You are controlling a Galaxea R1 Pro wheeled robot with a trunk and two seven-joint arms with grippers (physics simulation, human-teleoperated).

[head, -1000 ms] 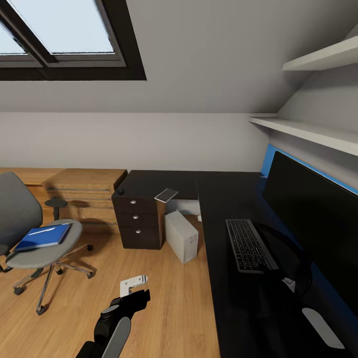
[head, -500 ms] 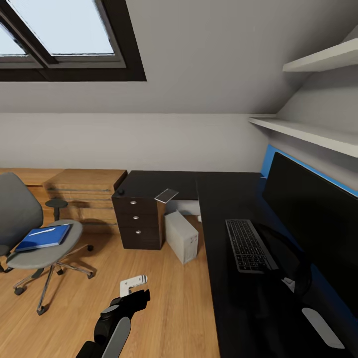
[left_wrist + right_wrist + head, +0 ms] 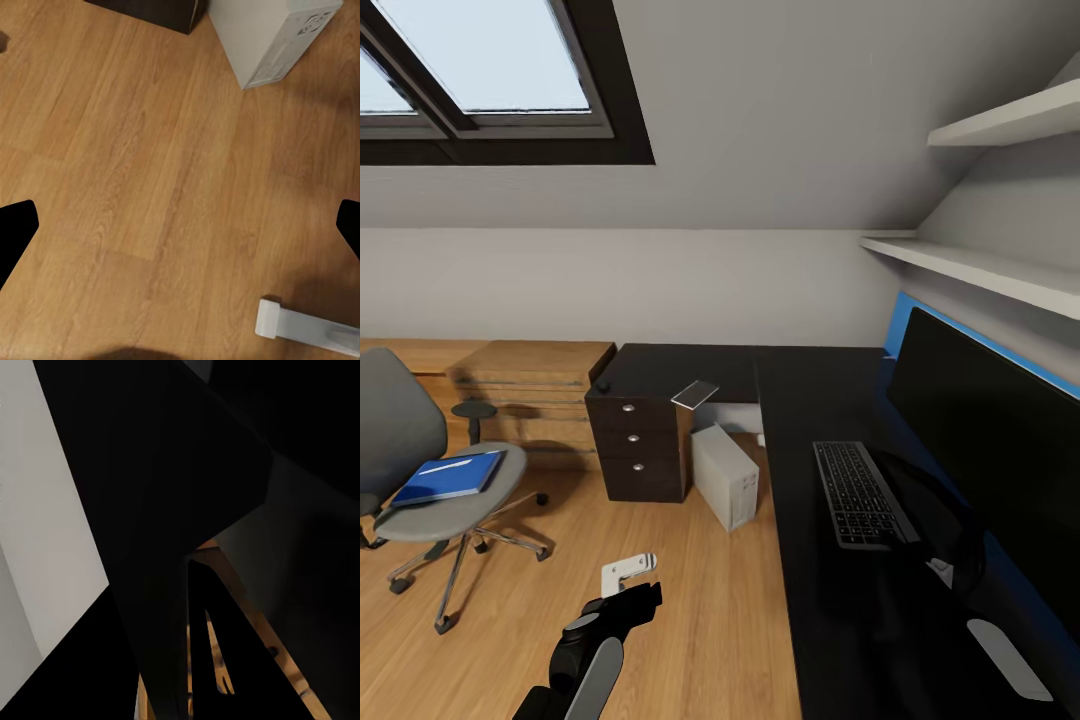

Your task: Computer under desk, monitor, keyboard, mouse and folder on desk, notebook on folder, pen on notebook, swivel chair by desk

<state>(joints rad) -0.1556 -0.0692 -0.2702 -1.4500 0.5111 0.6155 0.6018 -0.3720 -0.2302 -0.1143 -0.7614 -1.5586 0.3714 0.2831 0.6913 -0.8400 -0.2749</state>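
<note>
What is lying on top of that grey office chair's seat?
A bright blue folder lies flat on the swivel chair seat, with a thin pale streak on its cover. Whatever is beneath the folder is hidden.

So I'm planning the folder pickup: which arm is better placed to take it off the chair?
Probably the left. The blue folder lies on the swivel chair at the robot's left, and the left claw hangs over open floor on that side. The desk fills the right side.
</note>
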